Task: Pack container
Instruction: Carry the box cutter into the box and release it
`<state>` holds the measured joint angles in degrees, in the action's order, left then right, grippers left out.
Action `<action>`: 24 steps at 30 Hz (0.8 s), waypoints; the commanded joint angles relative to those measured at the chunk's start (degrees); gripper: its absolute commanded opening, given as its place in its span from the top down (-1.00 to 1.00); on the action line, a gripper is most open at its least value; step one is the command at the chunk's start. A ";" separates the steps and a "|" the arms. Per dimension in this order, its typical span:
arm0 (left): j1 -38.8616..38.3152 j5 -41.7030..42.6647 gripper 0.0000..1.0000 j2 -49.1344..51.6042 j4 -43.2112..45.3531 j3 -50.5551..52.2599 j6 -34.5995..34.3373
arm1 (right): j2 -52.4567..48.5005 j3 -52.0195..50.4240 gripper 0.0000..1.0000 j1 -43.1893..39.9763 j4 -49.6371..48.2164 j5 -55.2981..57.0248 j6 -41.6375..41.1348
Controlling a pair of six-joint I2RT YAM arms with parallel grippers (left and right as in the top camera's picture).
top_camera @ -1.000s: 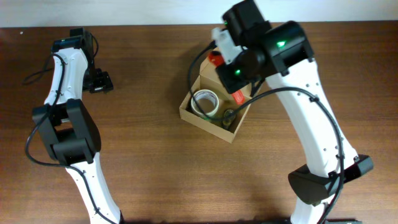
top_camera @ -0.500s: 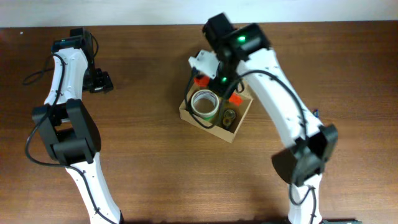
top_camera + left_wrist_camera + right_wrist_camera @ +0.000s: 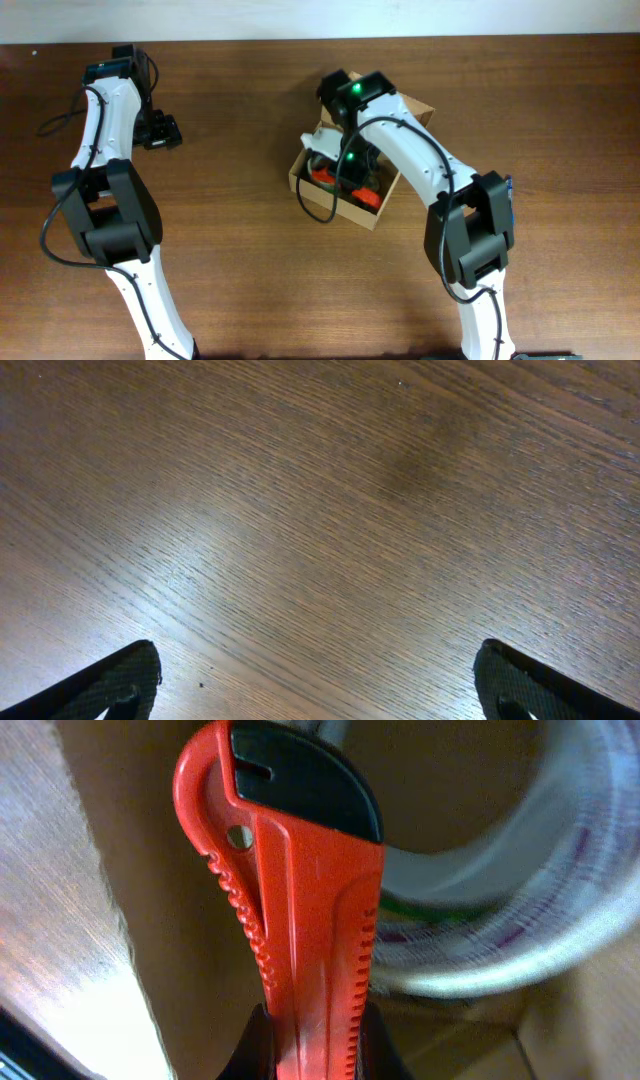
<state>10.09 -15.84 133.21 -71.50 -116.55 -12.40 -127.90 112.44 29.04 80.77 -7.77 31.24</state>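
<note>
The container (image 3: 335, 206), a tan cardboard box with its flap (image 3: 420, 108) folded back, stands at the table's middle. My right gripper (image 3: 345, 176) reaches down into it, shut on a red tool with a black tip (image 3: 300, 920). Red parts of that tool (image 3: 366, 198) show beside the arm in the overhead view. In the right wrist view the gripper (image 3: 315, 1045) clamps the tool's handle, close over a tape roll (image 3: 520, 920) and the container's inner wall (image 3: 150, 920). My left gripper (image 3: 160, 132) hangs open far to the left, and in its wrist view (image 3: 320, 695) there is only bare wood between the fingers.
The right arm (image 3: 420, 165) arches over the box from the front right and covers most of its inside. A black cable (image 3: 55, 122) trails at the far left by the left arm. The wooden table (image 3: 320, 510) shows under the left gripper.
The right arm has swung left and down, carrying the red tool from above the box's back edge into the box. It now covers the tape roll. The left arm has stayed still.
</note>
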 commanded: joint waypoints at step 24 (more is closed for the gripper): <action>0.11 0.22 -1.00 -0.68 -0.02 0.17 0.52 | -0.07 -2.84 -0.01 4.09 -2.01 1.18 -2.71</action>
<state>10.11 -15.81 133.21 -71.50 -116.55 -12.40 -127.90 109.69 33.10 78.91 -8.27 29.89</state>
